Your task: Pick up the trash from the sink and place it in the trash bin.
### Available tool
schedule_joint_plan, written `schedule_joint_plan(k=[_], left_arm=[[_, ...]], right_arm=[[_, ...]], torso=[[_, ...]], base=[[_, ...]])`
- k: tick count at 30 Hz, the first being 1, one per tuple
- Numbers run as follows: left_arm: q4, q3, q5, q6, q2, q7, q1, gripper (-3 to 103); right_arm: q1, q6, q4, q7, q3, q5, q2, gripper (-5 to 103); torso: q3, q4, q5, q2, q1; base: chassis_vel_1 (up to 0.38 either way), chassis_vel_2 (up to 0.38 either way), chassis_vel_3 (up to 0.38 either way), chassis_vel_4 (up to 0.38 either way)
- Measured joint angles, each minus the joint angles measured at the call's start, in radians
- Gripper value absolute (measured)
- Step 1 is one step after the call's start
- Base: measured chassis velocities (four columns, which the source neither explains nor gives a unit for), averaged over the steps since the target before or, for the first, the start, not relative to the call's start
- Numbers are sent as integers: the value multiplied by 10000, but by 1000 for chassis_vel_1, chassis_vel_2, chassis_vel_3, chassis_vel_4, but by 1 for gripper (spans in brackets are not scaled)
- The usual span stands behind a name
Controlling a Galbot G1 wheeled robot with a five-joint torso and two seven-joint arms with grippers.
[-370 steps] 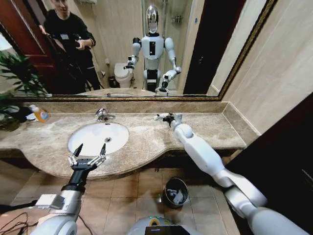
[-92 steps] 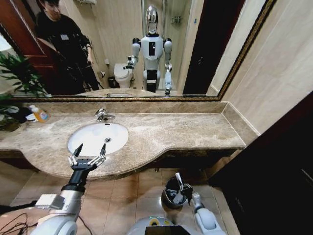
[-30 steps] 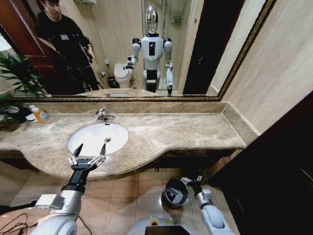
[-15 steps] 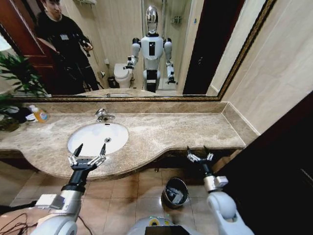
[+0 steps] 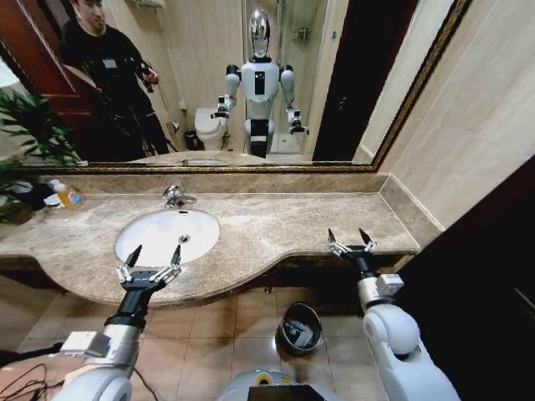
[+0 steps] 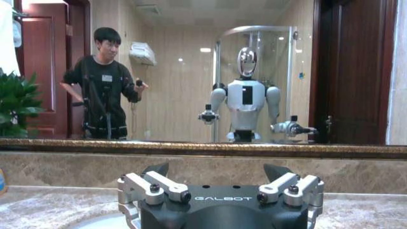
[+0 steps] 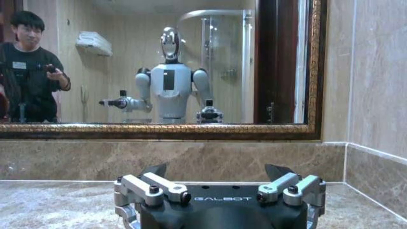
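The white oval sink sits in the marble counter under a chrome tap. Its basin shows plain white around the drain. My left gripper hovers open over the counter's front edge, just before the sink, with nothing between its fingers; the left wrist view shows that left gripper facing the mirror. My right gripper stands open and holds nothing at the counter's front edge on the right, and the right gripper faces the backsplash. The trash bin stands on the floor below, with white trash inside.
An orange-labelled soap bottle and a potted plant stand at the counter's far left. A framed mirror runs behind the counter and reflects a person and me. A tiled wall closes the right side.
My right gripper has risen from beside the trash bin near the floor up to the counter's front edge, open. The white piece it held over the bin is gone. The left arm has not moved.
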Motion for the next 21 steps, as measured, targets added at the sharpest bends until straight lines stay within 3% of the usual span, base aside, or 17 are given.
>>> schedule_joint_plan(k=[8, 21], left_arm=[[0, 0, 0, 0, 0, 0, 0, 100], [0, 0, 0, 0, 0, 0, 0, 100]], right_arm=[[-551, -428, 264, -861, 605, 319, -34, 100], [-622, -295, 199, -837, 762, 330, -42, 100]], torso=[[0, -1, -2, 0, -1], [0, 0, -1, 0, 0]], base=[[0, 0, 0, 0], [0, 0, 0, 0]])
